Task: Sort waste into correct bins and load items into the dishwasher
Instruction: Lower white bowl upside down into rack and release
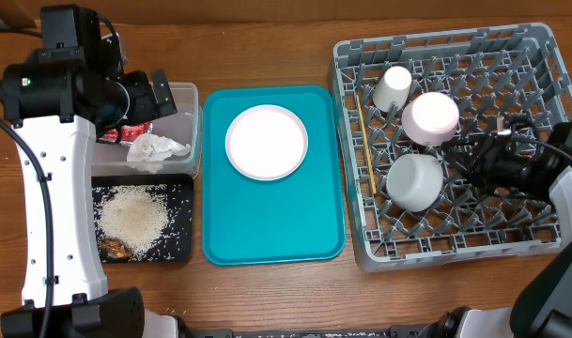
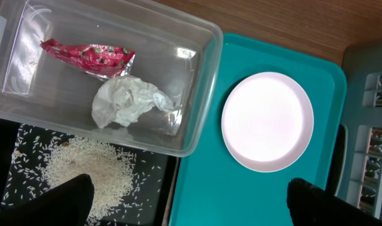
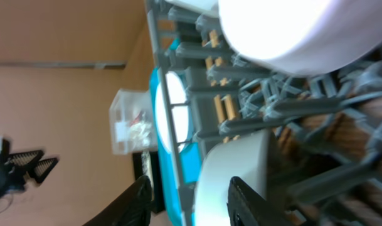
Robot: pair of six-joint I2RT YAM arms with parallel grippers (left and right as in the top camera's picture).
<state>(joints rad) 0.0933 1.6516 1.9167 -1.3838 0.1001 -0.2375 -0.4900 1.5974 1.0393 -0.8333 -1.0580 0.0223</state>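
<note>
Though overhead half-hides it, wrapper shows

At the left of the worktop: tub behind, flat tray just before it. In the tub: wrapper at the back, napkin before it. On the flat tray: rice in the middle, food scraps at the front left. Right of both: serving tray, plate on its rear half. Farthest right: dish rack, with chopsticks along its left edge, cup at rear left, rear bowl just right of the cup, front bowl before both.
</note>
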